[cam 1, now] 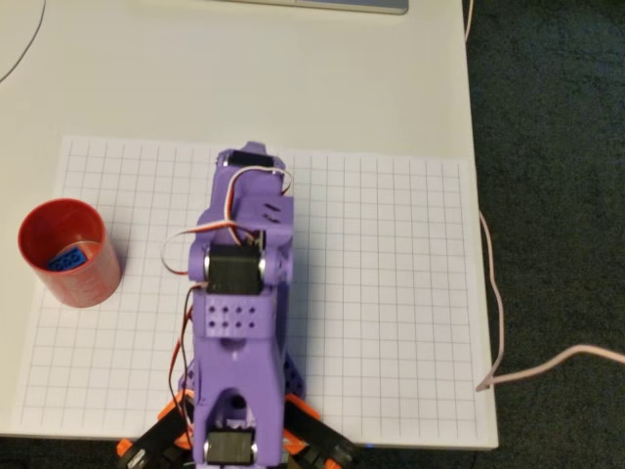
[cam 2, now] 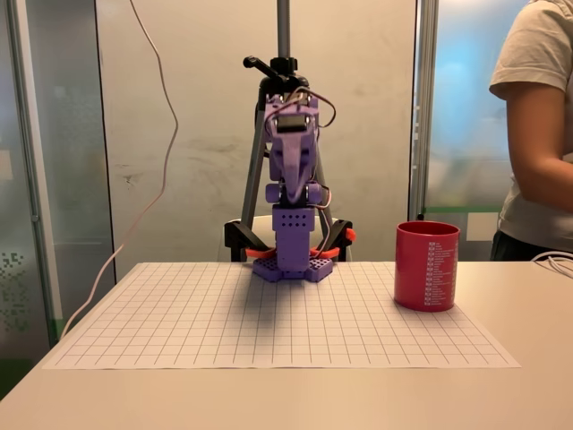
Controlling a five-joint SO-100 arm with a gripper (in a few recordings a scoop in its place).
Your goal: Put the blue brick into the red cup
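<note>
Purple arm [cam 1: 239, 293] was reaching forward from its own base, upper links stacked and pointing away from the cup; in the fixed view it [cam 2: 294, 179] stood tall and upright near the far edge of the grid sheet. Gripper [cam 1: 249, 156] sat at the far tip of the arm in the overhead view, tucked under the links, so whether its fingers were apart or together, cannot tell; nothing visibly held. Red cup [cam 1: 70, 256] stood upright on the left edge of the white grid sheet [cam 1: 391, 293] in the overhead view, well apart from the arm; in the fixed view the same cup [cam 2: 427, 266] was on the right side of the sheet with white print running down its wall. Blue brick [cam 1: 66, 260] lay inside the cup, on the bottom, studs facing up, partly hidden by the near wall. Orange-and-black base [cam 1: 161, 430] clamped at the near table edge in the overhead view. Pale table [cam 1: 293, 78] under everything, a pinkish cable [cam 1: 493, 293] trailing off its right side onto dark carpet. A person [cam 2: 537, 134] in a light shirt stood at the right edge of the fixed view, behind the table, arm hanging down, not touching anything. A tripod pole [cam 2: 283, 36] rose behind the arm.
</note>
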